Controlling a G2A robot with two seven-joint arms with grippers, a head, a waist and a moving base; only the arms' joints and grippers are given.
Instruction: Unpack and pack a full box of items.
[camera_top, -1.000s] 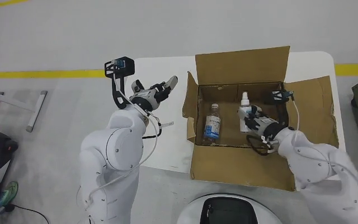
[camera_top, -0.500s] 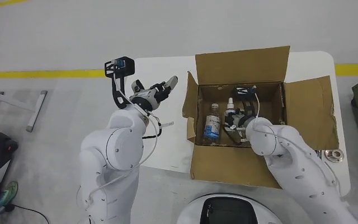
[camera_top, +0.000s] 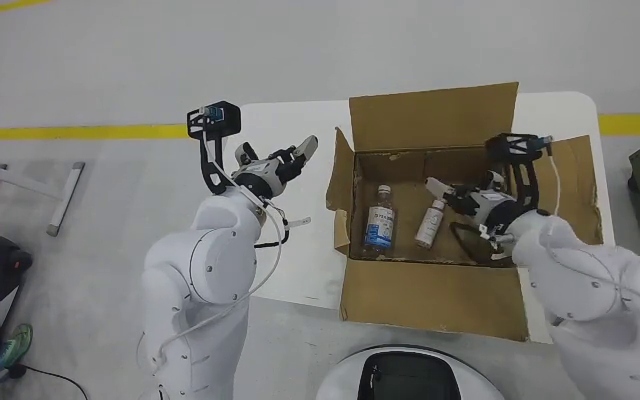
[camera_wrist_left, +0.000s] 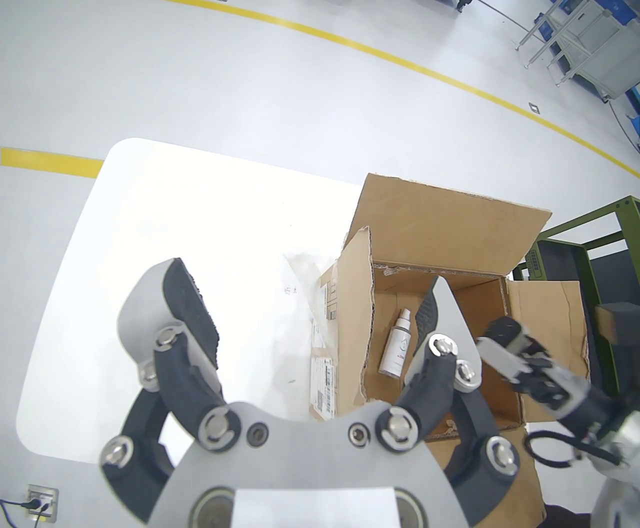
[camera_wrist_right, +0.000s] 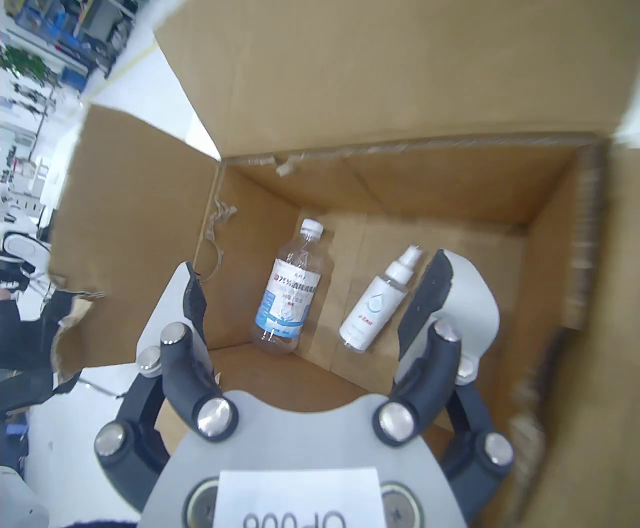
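Observation:
An open cardboard box stands on the white table. On its floor lie a clear bottle with a blue label and a white spray bottle, side by side. My right gripper hangs open over the box's right half, just above the spray bottle, holding nothing. My left gripper is open and empty above the table, left of the box.
The box's flaps are spread outward: back, right, front and a torn left one. A yellow floor line runs behind the table. A green frame stands beyond the box.
The right gripper let go of the white spray bottle, which now lies on the box floor, and drew back to the right and up. The left arm has not moved.

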